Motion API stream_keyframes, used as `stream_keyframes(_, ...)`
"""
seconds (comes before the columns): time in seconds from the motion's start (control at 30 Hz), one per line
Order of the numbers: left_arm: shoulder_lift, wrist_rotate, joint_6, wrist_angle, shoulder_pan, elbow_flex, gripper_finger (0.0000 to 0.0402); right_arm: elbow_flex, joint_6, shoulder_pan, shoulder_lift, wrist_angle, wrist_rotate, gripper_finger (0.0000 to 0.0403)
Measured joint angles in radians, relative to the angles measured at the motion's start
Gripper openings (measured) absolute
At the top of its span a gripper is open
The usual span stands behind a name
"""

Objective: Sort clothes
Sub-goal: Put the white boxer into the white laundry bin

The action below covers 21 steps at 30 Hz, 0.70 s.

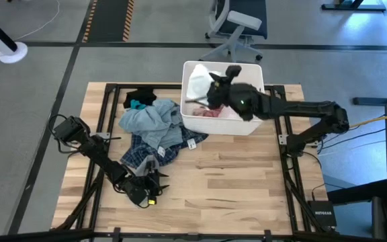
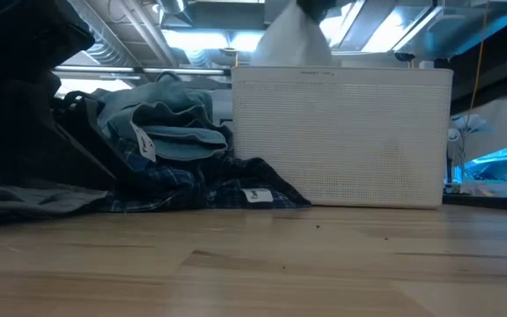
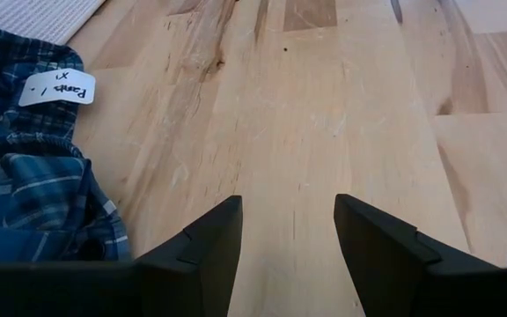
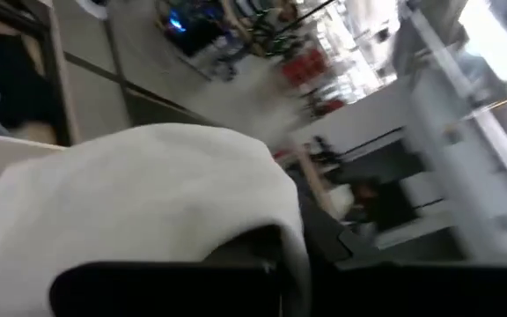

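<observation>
A pile of clothes lies at the table's far left: a light blue-grey garment (image 1: 150, 121) on a dark blue plaid one (image 1: 146, 153), with black (image 1: 140, 95) and teal (image 1: 136, 105) pieces behind. A pink garment (image 1: 210, 113) lies in the white bin (image 1: 250, 128). My right gripper (image 1: 205, 93) is over the bin, shut on a white garment (image 1: 197, 82). My left gripper (image 1: 154, 187) rests low near the plaid garment's near edge (image 3: 33, 194), open, with nothing between its fingers. My right gripper holds the white garment from the table's right side, its fingers about level. The cloth (image 4: 148, 202) drapes over the fingers and hides the place of contact. The garment hangs below the gripper (image 2: 293, 40), above the bin's rim and lifted clear of the table.
The white bin (image 2: 341, 132) stands at the far middle of the table. Bare wood (image 3: 341, 132) stretches ahead of my left gripper and across the table's near half. A white tag (image 3: 57, 88) lies on the plaid garment. An office chair (image 1: 237, 23) stands beyond the table.
</observation>
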Motion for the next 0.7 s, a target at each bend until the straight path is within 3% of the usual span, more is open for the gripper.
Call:
stream_keyframes(0.47, 0.0, 0.0, -0.045, -0.055, -0.001, 0.0, 0.0178, -0.289, 0.356, -0.165, 0.001, 0.008, -0.064, 0.0017)
stream_keyframes(0.6, 0.0, 0.0, -0.046, -0.053, -0.001, 0.0, 0.0178, -0.36, 0.551, -0.188, 0.001, -0.001, -0.068, 0.0034)
stream_keyframes(0.7, 0.0, 0.0, -0.046, -0.049, -0.001, 0.0, 0.0178, -0.373, 0.579, -0.188, 0.001, -0.028, -0.075, 0.0055)
